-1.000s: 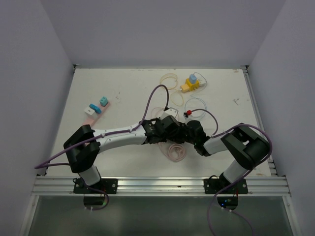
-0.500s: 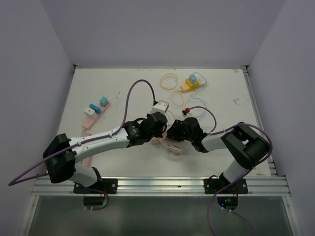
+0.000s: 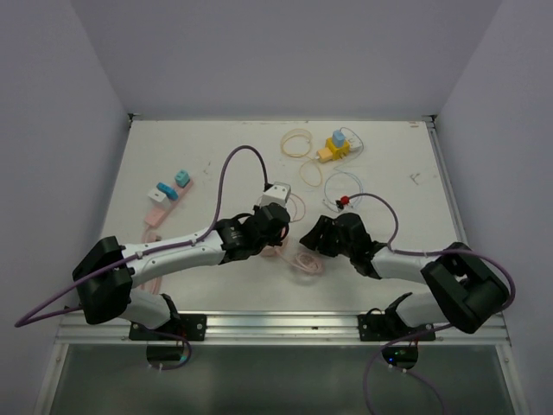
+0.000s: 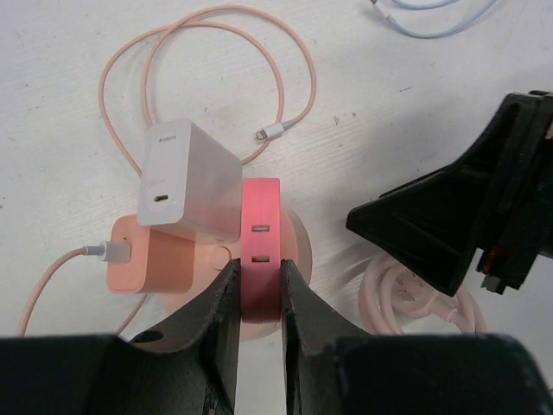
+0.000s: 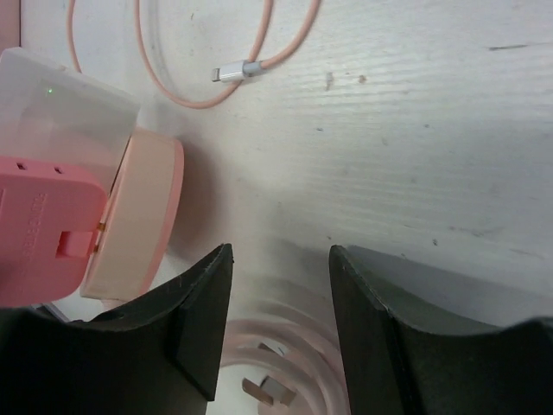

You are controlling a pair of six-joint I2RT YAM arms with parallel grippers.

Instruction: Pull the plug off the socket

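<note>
Clamping the pink plug (image 4: 259, 226) from both sides, the left jaws are closed on its near end and hold it steady above the counter (image 4: 415, 112). The right jaws stand apart with nothing between them, over a coiled pink cable (image 5: 289, 359) just beside the socket.

A white charger plug (image 4: 186, 186) sits pressed against the socket's side, and a peach adapter (image 4: 147, 264) with a cable in it touches the socket lower down. No gap shows at either, but the pink plug stands slightly off the socket and the pull is not yet finished. What seems left is for the right jaws to close on the socket and hold it while the left jaws draw the plug away.

A short grey word is printed on the charger's face, too small to read surely. Raised lettering on the pink plug's side, in the right wrist view, is likewise illegible.
</note>
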